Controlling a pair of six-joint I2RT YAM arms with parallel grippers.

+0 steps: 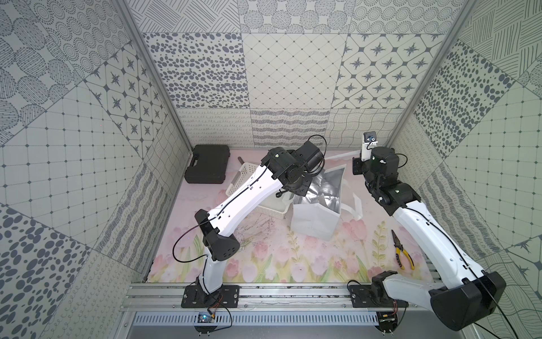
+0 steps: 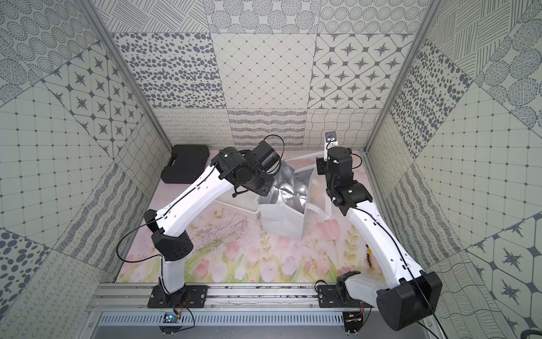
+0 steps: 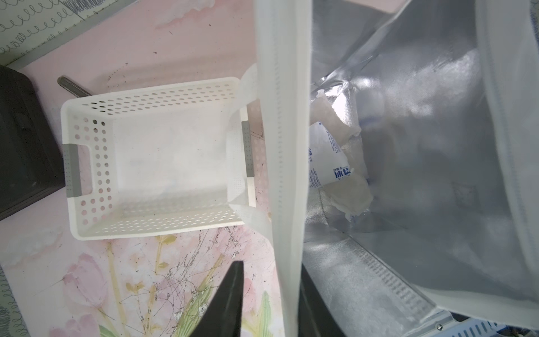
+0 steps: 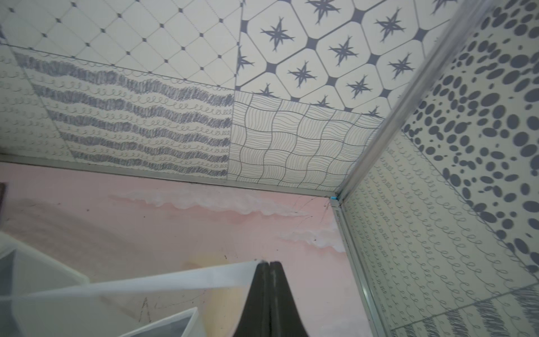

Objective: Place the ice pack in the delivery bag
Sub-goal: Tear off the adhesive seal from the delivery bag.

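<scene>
- Two arms, two grippers. The left gripper (image 3: 271, 265) hangs at the rim of the one delivery bag (image 1: 315, 220). Its fingers stand apart on either side of the bag's white wall, with a gap beside one finger, so nothing is pinched.
- The right gripper (image 4: 269, 262) is clamped tight on one white strap (image 4: 175, 281) of the bag, near the back right corner.
- One ice pack (image 3: 326, 157) with blue print lies inside the bag on the foil. There are whitish pouches heaped around it, but I can't count them.
- One white basket (image 3: 151, 96), floor bare, sits just beside the bag, with a second bag strap draped over its end.
- One black case (image 1: 208, 164) sits in the back left corner, and one pair of pliers (image 1: 403, 254) lies by the right arm.
- A wide stretch of flowered mat (image 1: 264, 264) runs from the bag to the front rail.
</scene>
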